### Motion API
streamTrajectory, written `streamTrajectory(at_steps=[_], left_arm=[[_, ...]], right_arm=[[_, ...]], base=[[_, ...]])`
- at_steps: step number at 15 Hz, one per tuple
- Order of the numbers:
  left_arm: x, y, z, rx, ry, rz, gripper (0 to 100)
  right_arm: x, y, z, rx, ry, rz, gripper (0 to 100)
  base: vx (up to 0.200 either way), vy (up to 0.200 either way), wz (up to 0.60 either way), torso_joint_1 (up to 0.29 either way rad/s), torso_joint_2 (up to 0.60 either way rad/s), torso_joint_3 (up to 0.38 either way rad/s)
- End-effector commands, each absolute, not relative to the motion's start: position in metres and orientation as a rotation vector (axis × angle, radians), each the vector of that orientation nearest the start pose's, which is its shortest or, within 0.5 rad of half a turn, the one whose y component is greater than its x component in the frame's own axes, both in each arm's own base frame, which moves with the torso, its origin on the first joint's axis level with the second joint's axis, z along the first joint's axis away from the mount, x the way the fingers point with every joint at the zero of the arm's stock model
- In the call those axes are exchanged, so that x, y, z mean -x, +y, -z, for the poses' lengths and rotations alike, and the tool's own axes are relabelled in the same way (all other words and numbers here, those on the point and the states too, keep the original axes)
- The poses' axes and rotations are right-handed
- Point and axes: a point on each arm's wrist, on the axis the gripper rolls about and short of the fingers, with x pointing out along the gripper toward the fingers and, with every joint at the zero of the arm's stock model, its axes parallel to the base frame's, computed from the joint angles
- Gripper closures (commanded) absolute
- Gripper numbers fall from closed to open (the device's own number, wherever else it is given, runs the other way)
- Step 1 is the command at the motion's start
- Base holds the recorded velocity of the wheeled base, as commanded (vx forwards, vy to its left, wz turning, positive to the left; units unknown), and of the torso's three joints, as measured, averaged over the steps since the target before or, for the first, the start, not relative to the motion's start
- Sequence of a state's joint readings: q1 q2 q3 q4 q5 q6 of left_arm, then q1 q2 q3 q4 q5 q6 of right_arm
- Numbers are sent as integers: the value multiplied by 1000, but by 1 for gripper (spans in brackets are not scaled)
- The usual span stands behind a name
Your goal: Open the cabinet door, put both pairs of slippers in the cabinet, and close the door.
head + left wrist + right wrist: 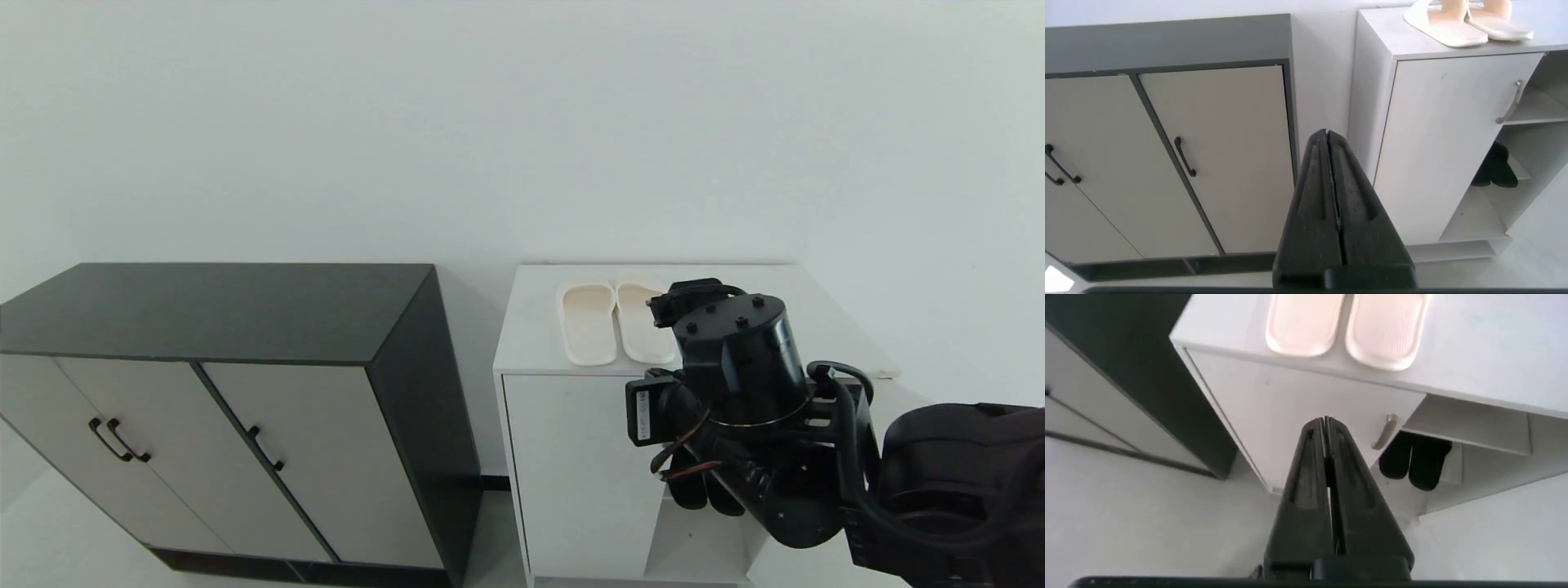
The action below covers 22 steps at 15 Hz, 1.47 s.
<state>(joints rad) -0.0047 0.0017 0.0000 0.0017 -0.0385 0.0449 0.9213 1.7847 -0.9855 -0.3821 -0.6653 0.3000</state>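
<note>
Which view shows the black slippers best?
Right wrist view: both black slippers show clearly, side by side. Left wrist view shows them farther off at an angle; in the head view the right arm partly covers them.

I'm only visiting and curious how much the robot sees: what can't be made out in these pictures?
Dark cabinet: inside hidden by its shut doors; the head view's left edge cuts its corner.
White cabinet: in the head view the right arm covers its open side.
Black slippers: left wrist view, partly behind the white door.
Cream slippers: left wrist view, cut off by the top edge.
</note>
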Motion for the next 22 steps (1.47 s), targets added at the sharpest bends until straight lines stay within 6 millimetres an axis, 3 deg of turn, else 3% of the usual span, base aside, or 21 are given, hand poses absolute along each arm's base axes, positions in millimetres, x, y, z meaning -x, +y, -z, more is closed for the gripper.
streamTrajectory(at_steps=[1, 3, 12, 14, 16, 22], left_arm=[[23, -1, -75, -43, 2, 43, 100], [23, -1, -75, -41, 2, 43, 100], [23, -1, -75, -40, 4, 42, 100], [23, -1, -75, -40, 4, 42, 100], [23, -1, -75, -40, 4, 43, 100], [23, -1, -75, -40, 4, 43, 100]], right_arm=[[-216, 261, -171, 7, 318, -178, 0], [-219, 264, -164, 12, 313, -155, 0], [-231, 265, -150, 18, 322, -123, 0], [-242, 263, -139, 17, 328, -99, 0], [-259, 264, -126, -8, 301, -80, 0], [-267, 266, -114, -3, 311, -146, 0]], base=[[0, 0, 0, 0, 0, 0], [0, 0, 0, 0, 0, 0], [200, 0, 0, 7, 1, -1], [200, 0, 0, 2, -2, 0], [0, 0, 0, 0, 0, 0], [0, 0, 0, 0, 0, 0]])
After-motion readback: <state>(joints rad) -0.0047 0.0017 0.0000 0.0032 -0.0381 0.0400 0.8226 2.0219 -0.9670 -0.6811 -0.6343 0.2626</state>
